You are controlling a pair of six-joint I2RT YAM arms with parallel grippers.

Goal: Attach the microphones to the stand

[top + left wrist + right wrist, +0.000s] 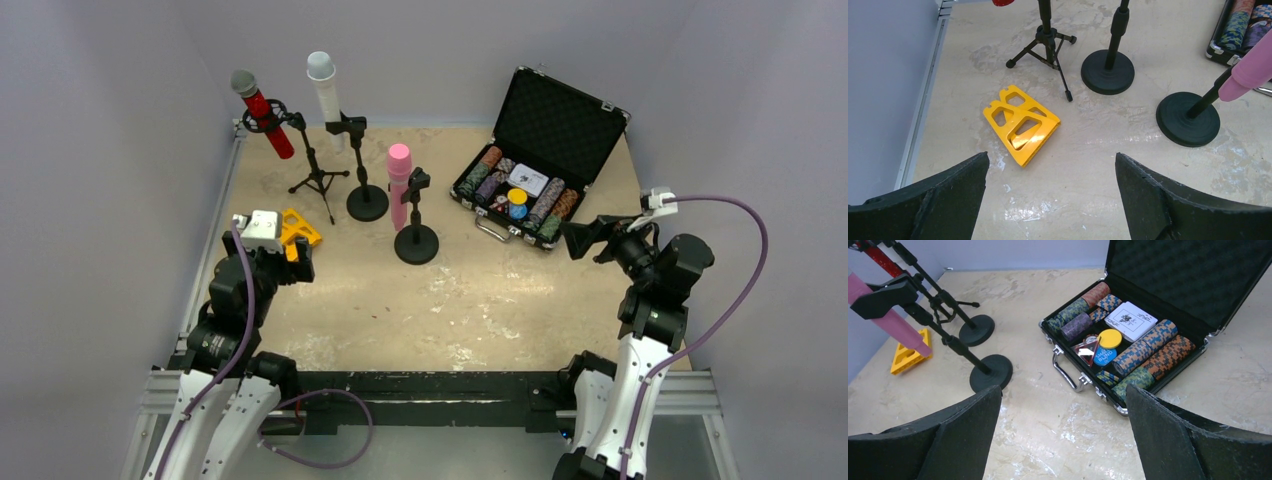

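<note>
The glittery red microphone [262, 113] with a grey mesh head sits in the clip of the tripod stand [318, 178] at the back left. The white microphone [325, 88] sits in the clip of the round-base stand [366, 202] beside it. The pink microphone [399, 186] sits in the clip of the nearer round-base stand [416, 243]; it also shows in the left wrist view [1250, 70] and the right wrist view [885, 317]. My left gripper [300, 262] is open and empty at the left side [1052, 162]. My right gripper [578, 238] is open and empty at the right side [1063, 395].
A yellow plastic wedge [1020, 123] lies on the table in front of my left gripper. An open black case [540, 160] of poker chips and cards stands at the back right, its chrome handle [1066, 374] facing the front left. Grey walls enclose the table.
</note>
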